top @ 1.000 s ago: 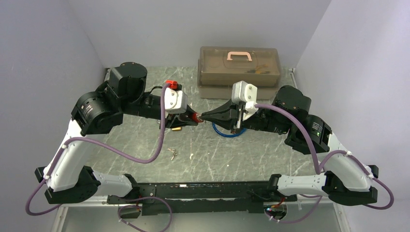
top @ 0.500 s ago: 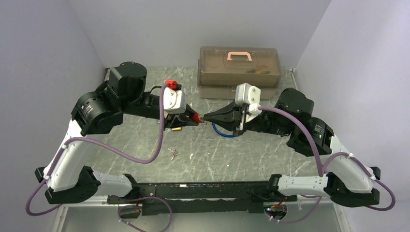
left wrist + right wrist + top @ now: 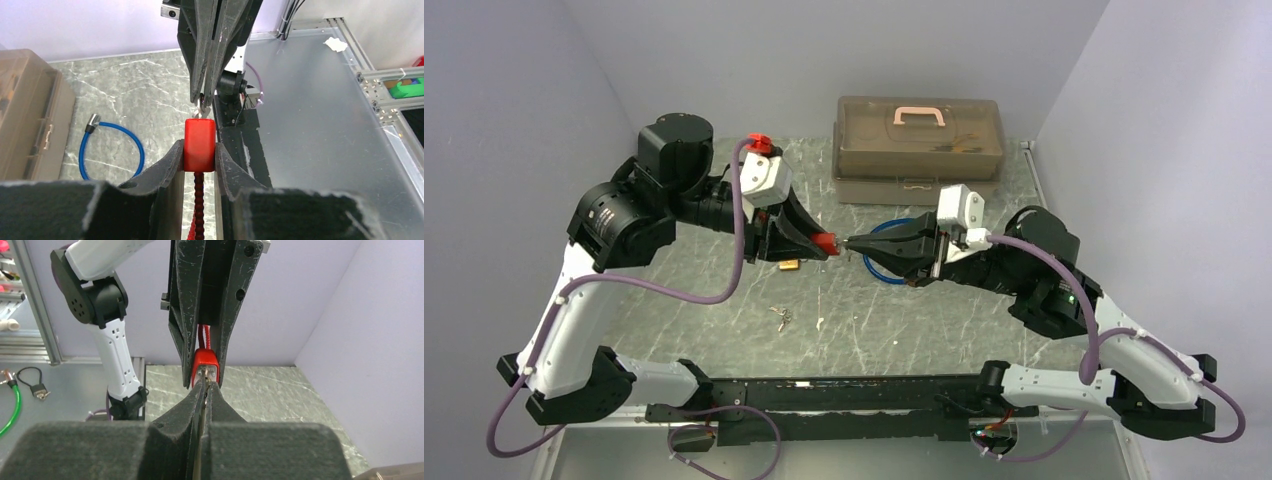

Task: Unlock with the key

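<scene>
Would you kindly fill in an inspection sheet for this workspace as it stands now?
Surface: grey marbled tabletop, with a white scrap on it.
Job's things: red lock held off the table; key at its end face.
Clutter: brown box at the back; blue cable loop; loose keys; small brass item, unclear.
Grippers: left gripper shut on the red lock; right gripper shut on the key.
Cables: purple cables run along both arms.
Surroundings: lilac walls; metal framing and some green items beyond.
</scene>
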You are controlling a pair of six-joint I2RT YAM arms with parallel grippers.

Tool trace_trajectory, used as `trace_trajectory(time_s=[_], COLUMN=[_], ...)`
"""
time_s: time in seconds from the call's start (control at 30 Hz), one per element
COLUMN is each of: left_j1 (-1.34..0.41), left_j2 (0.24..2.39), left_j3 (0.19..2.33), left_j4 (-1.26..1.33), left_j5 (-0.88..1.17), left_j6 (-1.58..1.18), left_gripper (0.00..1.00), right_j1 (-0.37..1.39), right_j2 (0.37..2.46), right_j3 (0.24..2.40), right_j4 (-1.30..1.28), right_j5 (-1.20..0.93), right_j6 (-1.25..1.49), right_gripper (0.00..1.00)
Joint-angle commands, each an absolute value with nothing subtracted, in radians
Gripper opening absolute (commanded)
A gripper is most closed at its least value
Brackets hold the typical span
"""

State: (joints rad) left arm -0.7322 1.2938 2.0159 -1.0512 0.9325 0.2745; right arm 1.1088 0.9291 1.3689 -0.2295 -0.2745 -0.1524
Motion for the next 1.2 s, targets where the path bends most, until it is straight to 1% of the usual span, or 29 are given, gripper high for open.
trace_trajectory(time_s=[0.0,0.2,0.53,0.57,0.63,0.67,0.73,0.8,0.93,1.03,1.17], left_j1=[-0.693,-0.684,-0.683,-0.682,-0.682,-0.683,-0.683,-0.683,-0.682,-0.683,-0.682], left_j2=[1.255,1.250,1.244,1.244,1.245,1.244,1.244,1.246,1.246,1.244,1.243], left_j3=[2.044,2.042,2.021,2.020,2.016,2.015,2.016,2.016,2.020,2.020,2.019], left_j4=[-0.998,-0.992,-1.000,-1.001,-1.003,-1.004,-1.006,-1.006,-1.006,-1.006,-1.006], left_j5=[1.057,1.058,0.987,0.986,0.985,0.984,0.982,0.984,0.985,0.988,0.991], left_j6=[0.204,0.202,0.217,0.220,0.222,0.223,0.226,0.226,0.227,0.227,0.227], left_gripper=[0.00,0.00,0.00,0.00,0.00,0.00,0.00,0.00,0.00,0.00,0.00], right_j1=[1.100,1.100,1.100,1.100,1.100,1.100,1.100,1.100,1.100,1.099,1.091], right_j2=[0.856,0.867,0.922,0.928,0.941,0.946,0.955,0.962,0.992,1.009,1.020], right_j3=[1.300,1.292,1.437,1.450,1.472,1.482,1.498,1.505,1.526,1.535,1.542], right_j4=[-0.102,-0.075,-0.186,-0.191,-0.206,-0.214,-0.226,-0.228,-0.254,-0.269,-0.272], right_j5=[-0.236,-0.243,-0.297,-0.306,-0.321,-0.327,-0.342,-0.360,-0.382,-0.383,-0.391], right_j6=[-0.106,-0.098,-0.121,-0.121,-0.121,-0.123,-0.124,-0.123,-0.131,-0.139,-0.138], right_gripper=[0.00,0.00,0.00,0.03,0.14,0.17,0.21,0.22,0.21,0.15,0.13])
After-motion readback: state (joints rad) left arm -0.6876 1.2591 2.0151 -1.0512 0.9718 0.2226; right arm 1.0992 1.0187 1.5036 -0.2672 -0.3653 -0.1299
